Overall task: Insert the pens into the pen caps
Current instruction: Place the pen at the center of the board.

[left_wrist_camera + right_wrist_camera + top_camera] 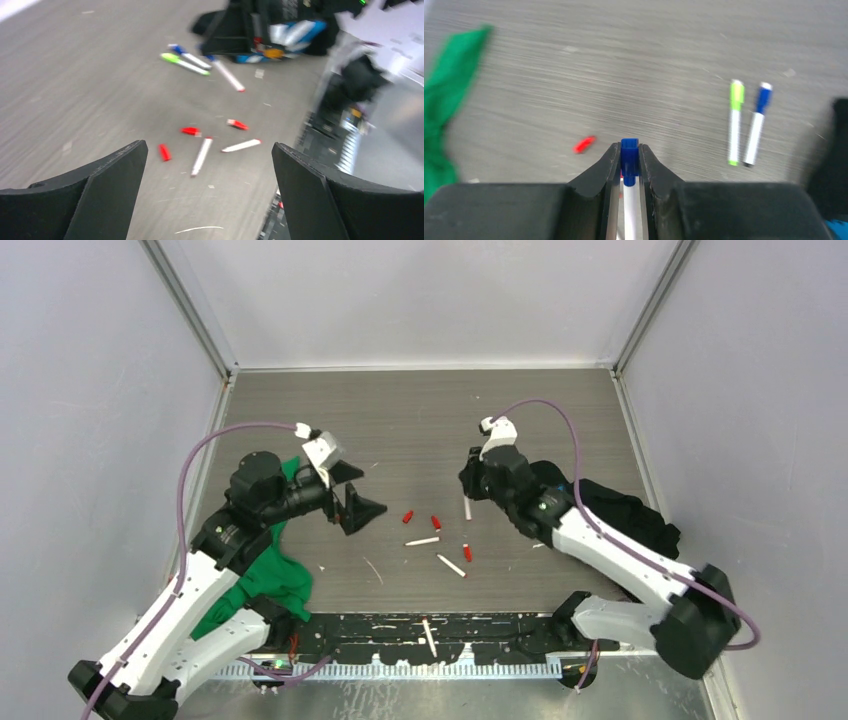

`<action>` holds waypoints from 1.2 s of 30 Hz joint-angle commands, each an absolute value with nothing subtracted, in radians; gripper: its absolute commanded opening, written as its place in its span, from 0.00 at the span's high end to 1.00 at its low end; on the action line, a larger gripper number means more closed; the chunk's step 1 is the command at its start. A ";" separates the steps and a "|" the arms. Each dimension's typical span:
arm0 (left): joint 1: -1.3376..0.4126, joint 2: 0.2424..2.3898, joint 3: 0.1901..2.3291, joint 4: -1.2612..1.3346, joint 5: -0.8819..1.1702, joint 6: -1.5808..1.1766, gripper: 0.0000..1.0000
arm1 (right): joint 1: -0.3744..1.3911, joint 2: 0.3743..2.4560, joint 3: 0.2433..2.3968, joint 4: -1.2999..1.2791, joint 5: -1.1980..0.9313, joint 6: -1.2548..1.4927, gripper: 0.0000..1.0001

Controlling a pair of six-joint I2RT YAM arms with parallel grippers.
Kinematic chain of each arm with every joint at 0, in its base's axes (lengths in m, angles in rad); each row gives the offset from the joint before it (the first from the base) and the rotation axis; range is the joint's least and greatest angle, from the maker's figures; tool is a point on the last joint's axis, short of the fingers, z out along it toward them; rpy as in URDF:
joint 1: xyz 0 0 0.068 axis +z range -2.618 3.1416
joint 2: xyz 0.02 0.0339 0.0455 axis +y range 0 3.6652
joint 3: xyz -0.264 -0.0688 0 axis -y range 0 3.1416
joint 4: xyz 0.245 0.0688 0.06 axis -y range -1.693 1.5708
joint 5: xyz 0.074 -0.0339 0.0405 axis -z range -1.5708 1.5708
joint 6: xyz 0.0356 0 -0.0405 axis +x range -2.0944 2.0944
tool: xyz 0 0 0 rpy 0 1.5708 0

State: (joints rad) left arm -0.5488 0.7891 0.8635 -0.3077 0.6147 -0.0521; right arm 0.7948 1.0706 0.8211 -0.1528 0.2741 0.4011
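While the left gripper (207, 148) hangs above the table (520, 420) with its jaws spread wide and nothing between them, the right gripper (629, 148) is clamped narrowly on a white pen (629, 202) whose blue end (629, 156) shows at the fingertips. Three red pen caps (408, 515) and two loose white pens (422, 541) are scattered to the right of the green cloth (270, 570), between it and the right gripper. Farther from the cloth, a lime-capped pen (735, 120) and a blue-capped pen (758, 125) are laid side by side, nearly parallel. Another white pen (429, 637) is seen on the black rail (500, 625), also right of the cloth.
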 commanded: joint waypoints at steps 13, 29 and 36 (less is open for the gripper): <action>-0.503 0.860 0.908 -0.375 0.112 -0.050 0.02 | 0.511 1.589 1.006 -0.180 0.184 0.195 0.99; -0.510 0.882 0.912 -0.391 0.086 -0.037 0.02 | 0.460 1.704 1.143 -0.222 0.150 0.101 0.39; -0.507 0.889 0.923 -0.402 0.046 -0.064 0.02 | 0.561 1.537 1.098 -0.289 -0.224 0.045 0.38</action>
State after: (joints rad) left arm -0.5060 0.8883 0.8745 -0.4187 0.0849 -0.0586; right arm 0.4694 1.6787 1.1004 -0.2642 0.0212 0.1062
